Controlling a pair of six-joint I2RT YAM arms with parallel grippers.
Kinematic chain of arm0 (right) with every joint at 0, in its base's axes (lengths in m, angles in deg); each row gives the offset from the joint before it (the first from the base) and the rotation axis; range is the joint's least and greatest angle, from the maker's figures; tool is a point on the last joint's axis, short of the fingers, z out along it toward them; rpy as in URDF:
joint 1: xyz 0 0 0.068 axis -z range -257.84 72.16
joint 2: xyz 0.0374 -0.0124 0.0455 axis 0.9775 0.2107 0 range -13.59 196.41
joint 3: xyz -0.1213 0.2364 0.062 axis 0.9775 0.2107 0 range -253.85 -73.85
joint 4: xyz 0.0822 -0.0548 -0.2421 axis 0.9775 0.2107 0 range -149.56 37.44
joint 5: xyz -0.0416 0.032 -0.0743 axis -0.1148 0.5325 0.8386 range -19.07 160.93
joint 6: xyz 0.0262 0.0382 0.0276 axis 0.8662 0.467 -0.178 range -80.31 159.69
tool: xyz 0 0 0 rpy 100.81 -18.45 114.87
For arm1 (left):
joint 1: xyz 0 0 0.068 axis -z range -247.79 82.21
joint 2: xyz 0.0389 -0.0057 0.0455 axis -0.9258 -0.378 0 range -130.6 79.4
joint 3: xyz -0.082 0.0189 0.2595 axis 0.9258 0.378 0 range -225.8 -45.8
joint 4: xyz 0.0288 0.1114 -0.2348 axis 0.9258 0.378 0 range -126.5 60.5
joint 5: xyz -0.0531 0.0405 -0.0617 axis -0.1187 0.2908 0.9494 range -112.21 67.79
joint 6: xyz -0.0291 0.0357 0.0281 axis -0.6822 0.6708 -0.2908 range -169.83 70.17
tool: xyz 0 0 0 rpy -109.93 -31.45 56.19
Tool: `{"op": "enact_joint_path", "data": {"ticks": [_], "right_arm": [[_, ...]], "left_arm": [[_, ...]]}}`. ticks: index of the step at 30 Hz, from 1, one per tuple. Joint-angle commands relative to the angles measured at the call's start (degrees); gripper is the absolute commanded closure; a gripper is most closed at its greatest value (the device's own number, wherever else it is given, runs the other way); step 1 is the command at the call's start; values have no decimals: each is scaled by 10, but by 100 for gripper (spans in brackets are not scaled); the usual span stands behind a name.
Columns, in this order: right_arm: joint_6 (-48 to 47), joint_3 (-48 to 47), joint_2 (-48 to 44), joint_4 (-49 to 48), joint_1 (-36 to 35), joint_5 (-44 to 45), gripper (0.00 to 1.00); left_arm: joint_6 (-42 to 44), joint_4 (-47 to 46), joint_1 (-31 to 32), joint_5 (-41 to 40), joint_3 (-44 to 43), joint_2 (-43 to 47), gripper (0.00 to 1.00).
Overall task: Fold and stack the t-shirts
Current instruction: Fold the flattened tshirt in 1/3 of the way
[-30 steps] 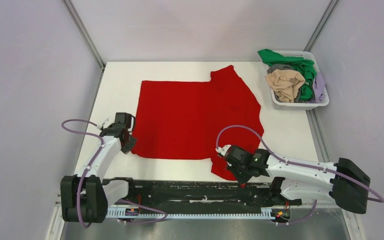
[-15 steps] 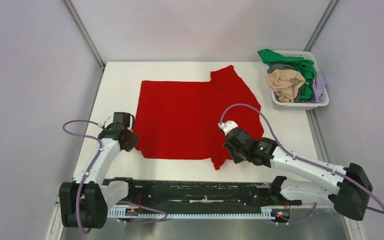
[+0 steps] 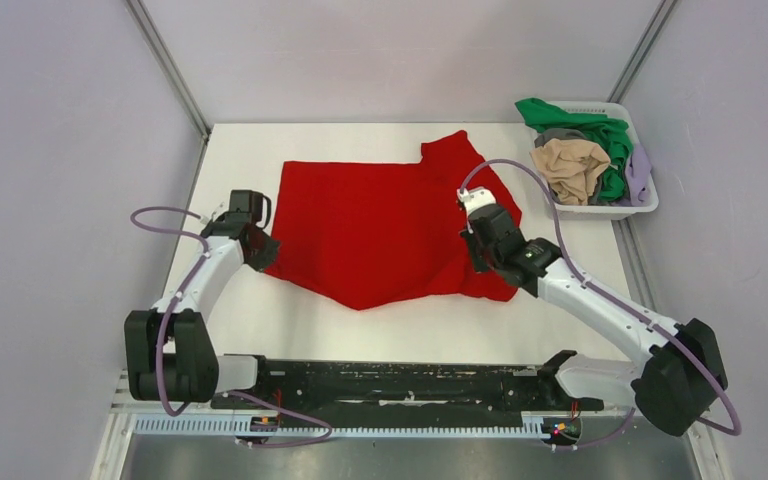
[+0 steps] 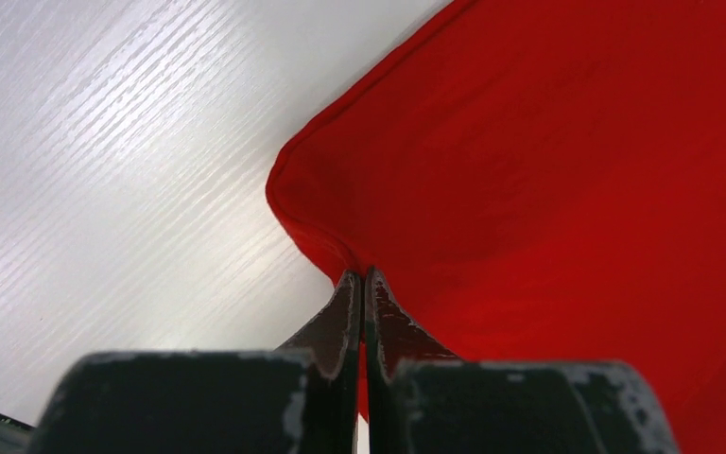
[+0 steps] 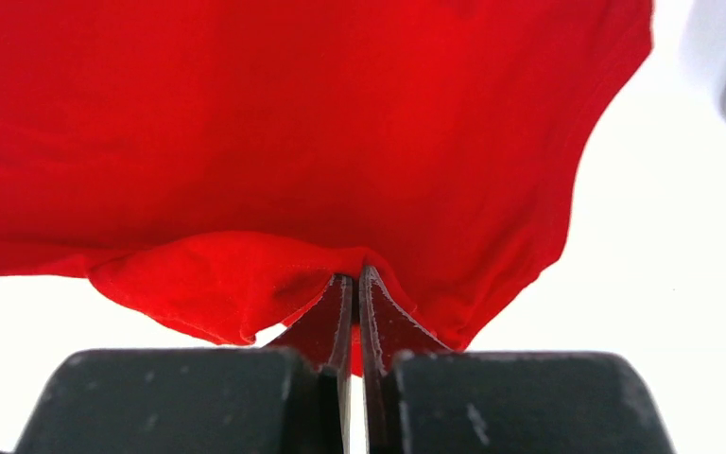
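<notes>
A large bright red t-shirt [image 3: 380, 225] lies partly folded in the middle of the white table [image 3: 260, 320]. My left gripper [image 3: 257, 252] is shut on its near left corner, seen in the left wrist view [image 4: 363, 276] with the red cloth [image 4: 567, 170] pinched between the jaws. My right gripper [image 3: 480, 258] is shut on the shirt's right part, lifted over the shirt; the right wrist view [image 5: 357, 276] shows the red cloth [image 5: 274, 142] held between the jaws. Green [image 3: 610, 135], beige [image 3: 568, 165], grey [image 3: 558, 134] and lavender [image 3: 640, 170] shirts lie heaped in the basket.
A white slatted plastic basket [image 3: 600, 208] stands at the table's back right corner. Grey walls close in the table on the left, back and right. The black rail [image 3: 390, 378] with the arm bases runs along the near edge.
My right gripper has carried the shirt's near right part away from the near edge toward the back. My left gripper moved its corner slightly back, so the near hem now slants to a point.
</notes>
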Motion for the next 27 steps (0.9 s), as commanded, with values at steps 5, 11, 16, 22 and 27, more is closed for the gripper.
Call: {"op": "enact_joint_path", "data": {"ticks": [5,11,16,22,27], "right_arm": [[-51,-74,47,-37,58,-8,100],[-73,-112,98,-45,95,-28,100],[-77,-150,152,-55,126,-48,100],[-108,-225,267,-50,157,-73,100],[-123,-354,395,-41,187,-67,91]], "left_arm": [[-7,-14,-4,-22,-83,-55,98],[-9,-23,-8,-28,-114,-95,98],[-9,-38,-10,-31,-144,-135,98],[-17,-42,-13,-40,-189,-217,95],[-23,-37,-16,-48,-238,-273,80]]}}
